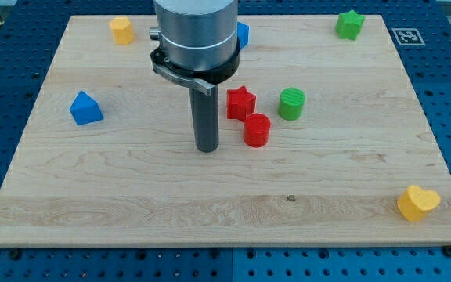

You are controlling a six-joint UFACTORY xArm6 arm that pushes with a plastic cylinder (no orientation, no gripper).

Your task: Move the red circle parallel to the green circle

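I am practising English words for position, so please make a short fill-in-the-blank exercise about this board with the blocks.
1. My tip stands on the view's ____ side of the red circle.
2. The red star lies between my tip and the ____ circle.
3. The yellow heart sits near the wooden board's bottom ____ corner in the view.

Missing words: left; green; right

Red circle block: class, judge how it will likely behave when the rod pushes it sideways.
The red circle stands squat on its flat end, so it probably slides rather than tips. Its round wall may slip off my tip. It could bump the neighbouring red star.
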